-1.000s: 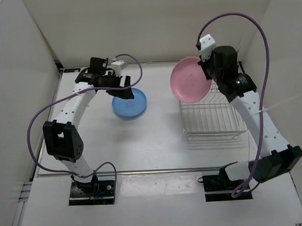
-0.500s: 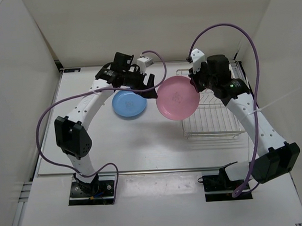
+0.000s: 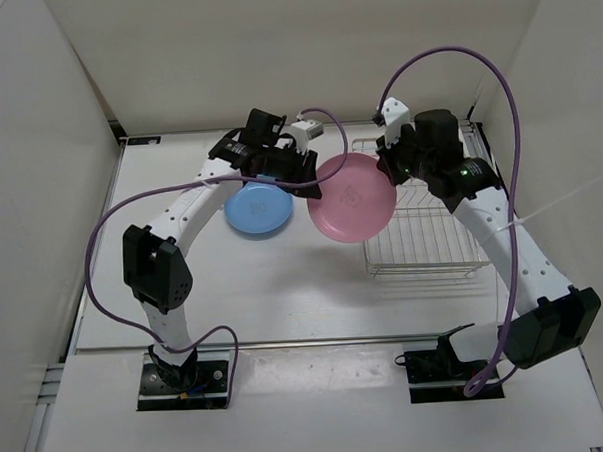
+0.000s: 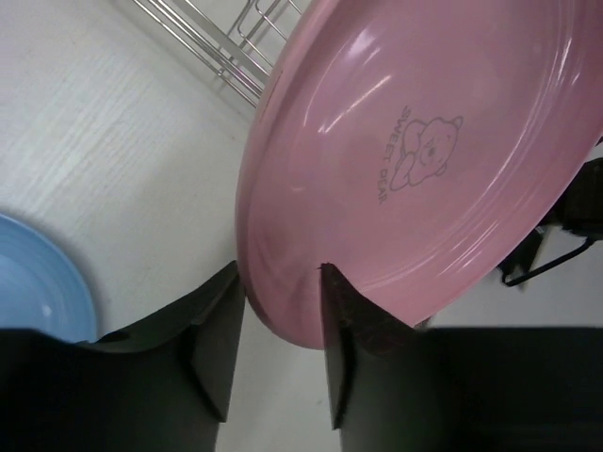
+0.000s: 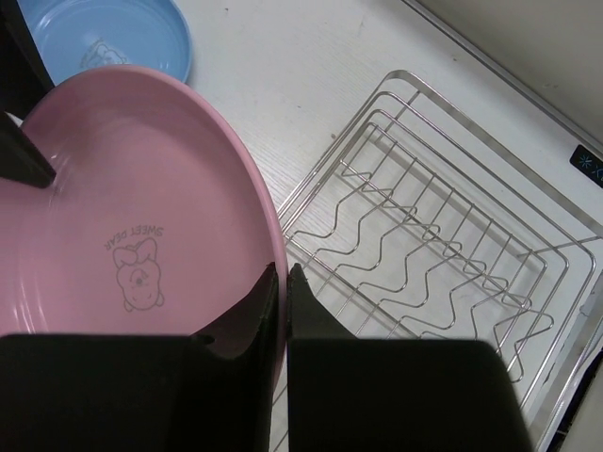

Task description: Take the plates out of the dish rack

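The pink plate [image 3: 352,197] hangs tilted in the air between both arms, left of the dish rack [image 3: 422,246]. My right gripper [image 3: 389,170] is shut on its right rim; in the right wrist view the fingers [image 5: 283,268] pinch the pink plate [image 5: 122,235] at the rim. My left gripper [image 3: 315,185] straddles the opposite rim, its fingers [image 4: 280,268] still closing on both sides of the pink plate [image 4: 424,160]. The light blue plate [image 3: 258,208] lies flat on the table under the left arm. The wire dish rack [image 5: 443,235] holds nothing.
White walls close in the table at the back and both sides. Purple cables loop above both arms. The dish rack [image 4: 217,47] sits against the right back corner, and the blue plate [image 5: 113,33] lies just left of the pink one.
The right arm carried the pink plate left and lower, away from the rack. The left arm swung right from the blue plate and its jaws are closing around the pink plate's rim.
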Robot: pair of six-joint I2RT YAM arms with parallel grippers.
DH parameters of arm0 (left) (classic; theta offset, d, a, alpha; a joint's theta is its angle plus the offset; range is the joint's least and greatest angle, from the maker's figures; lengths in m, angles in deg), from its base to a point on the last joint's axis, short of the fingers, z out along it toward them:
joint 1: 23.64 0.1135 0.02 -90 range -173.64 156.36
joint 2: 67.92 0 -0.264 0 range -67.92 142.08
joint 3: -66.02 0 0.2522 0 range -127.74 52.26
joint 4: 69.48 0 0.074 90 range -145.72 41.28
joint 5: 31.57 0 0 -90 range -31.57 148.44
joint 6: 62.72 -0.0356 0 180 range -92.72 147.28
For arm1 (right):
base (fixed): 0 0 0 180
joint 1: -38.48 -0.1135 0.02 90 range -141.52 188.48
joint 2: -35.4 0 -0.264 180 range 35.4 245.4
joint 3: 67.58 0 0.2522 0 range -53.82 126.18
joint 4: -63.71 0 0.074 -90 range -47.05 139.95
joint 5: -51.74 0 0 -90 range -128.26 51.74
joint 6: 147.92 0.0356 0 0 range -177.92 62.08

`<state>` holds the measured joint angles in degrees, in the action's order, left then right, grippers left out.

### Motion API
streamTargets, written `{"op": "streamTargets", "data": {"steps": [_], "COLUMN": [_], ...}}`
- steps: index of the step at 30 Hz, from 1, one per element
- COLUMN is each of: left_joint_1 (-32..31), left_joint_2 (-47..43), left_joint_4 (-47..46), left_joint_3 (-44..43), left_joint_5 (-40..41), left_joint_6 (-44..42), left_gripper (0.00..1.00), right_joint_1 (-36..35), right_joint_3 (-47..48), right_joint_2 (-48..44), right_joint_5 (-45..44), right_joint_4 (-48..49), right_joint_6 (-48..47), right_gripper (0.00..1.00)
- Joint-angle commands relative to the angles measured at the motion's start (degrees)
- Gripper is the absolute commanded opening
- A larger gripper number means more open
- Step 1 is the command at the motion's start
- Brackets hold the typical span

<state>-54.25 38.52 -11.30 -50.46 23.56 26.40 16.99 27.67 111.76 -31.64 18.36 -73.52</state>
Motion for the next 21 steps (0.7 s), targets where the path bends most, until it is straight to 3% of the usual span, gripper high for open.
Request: {"op": "streamTargets", "data": {"steps": [1,3,4,6,10,12,13,14,16,17,21], "left_joint_1": [-0.2,-0.2,-0.2,-0.2,-0.2,-0.2,-0.2,0.5,2.5,3.5,12.1], "left_joint_2": [-1.2,-1.2,-0.7,-0.7,-0.7,-1.6,-3.3,-4.1,-6.3,-7.1,-9.7], "left_joint_4": [-1.4,-1.4,-1.4,-1.4,-2.1,-3.6,-4.6,-5.7,-6.7,-7.2,-7.9], "left_joint_3": [-2.5,-3.0,-3.5,-3.5,-2.0,-0.7,0.9,1.9,4.8,5.8,8.8], "left_joint_5": [0.7,0.7,0.7,1.2,2.4,6.2,7.3,10.1,13.4,15.8,18.1], "left_joint_6": [0.5,0.5,1.1,1.1,2.5,4.4,4.9,5.5,7.6,8.3,11.9], "left_gripper": [0.45,0.33,0.2,0.11,0.11,0.11,0.11,0.11,0.11,0.11,0.11], "right_joint_1": [0.0,0.0,0.0,0.0,0.0,0.0,0.0,0.0,0.0,0.0,1.0], "right_joint_3": [0.1,0.1,0.1,0.1,-1.1,-1.6,-1.6,-2.1,-2.1,-2.1,-1.6], "right_joint_2": [-3.0,-3.0,-3.0,-3.0,-3.0,-3.0,-3.0,-3.0,-3.0,-3.0,-2.3], "right_joint_5": [1.2,1.2,1.2,1.2,1.8,1.8,1.8,0.2,-2.1,-3.8,-9.0], "right_joint_4": [2.3,2.3,2.3,2.3,2.3,2.3,2.3,2.9,3.5,4.0,4.0], "right_joint_6": [0.5,0.5,0.5,0.5,0.5,0.0,0.0,0.0,0.0,0.0,-0.9], "right_gripper": [0.0,0.0,0.0,0.0,0.01,0.18,0.32,0.54,0.73,0.8,0.86]}}
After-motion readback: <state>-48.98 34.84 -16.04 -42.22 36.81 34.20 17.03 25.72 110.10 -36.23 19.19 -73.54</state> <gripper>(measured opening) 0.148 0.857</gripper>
